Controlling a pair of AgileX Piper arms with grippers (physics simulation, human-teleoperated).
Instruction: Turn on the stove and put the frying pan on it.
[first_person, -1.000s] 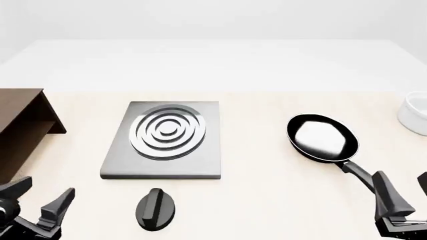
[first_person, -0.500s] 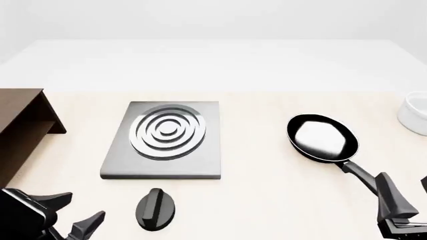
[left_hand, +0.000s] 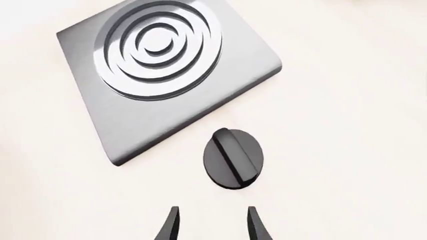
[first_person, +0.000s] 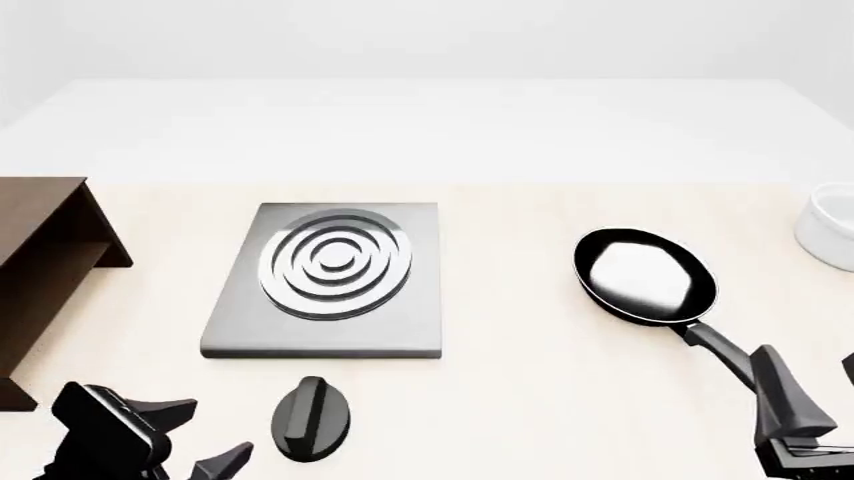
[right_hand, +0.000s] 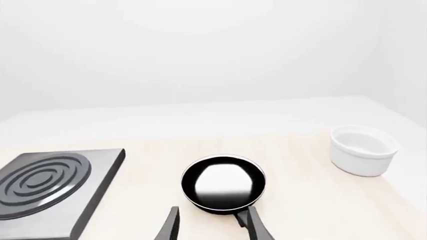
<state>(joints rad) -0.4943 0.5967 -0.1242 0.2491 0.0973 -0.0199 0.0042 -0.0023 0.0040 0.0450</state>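
The stove slab (first_person: 400, 320) lies left of centre, with its silver ring burner (first_person: 334, 262). The black oval knob (first_person: 311, 418) lies apart, in front of the slab. My left gripper (first_person: 200, 437) is open and empty, just left of the knob. In the left wrist view the knob (left_hand: 233, 157) lies just beyond the open fingertips (left_hand: 172, 221), with the slab (left_hand: 220, 95) behind it. The frying pan (first_person: 645, 275) sits right of centre, handle (first_person: 721, 348) pointing at my open, empty right gripper (first_person: 814, 390). In the right wrist view the pan (right_hand: 223, 184) lies just ahead.
A white bowl (first_person: 830, 228) stands at the right edge, also in the right wrist view (right_hand: 363, 150). A dark brown wooden stand (first_person: 47, 255) is at the left edge. The tabletop (first_person: 534, 400) is pale wood with a white far part.
My left gripper has swung rightward along the front edge, toward the knob. The right gripper has barely moved. Stove, knob and pan have not moved.
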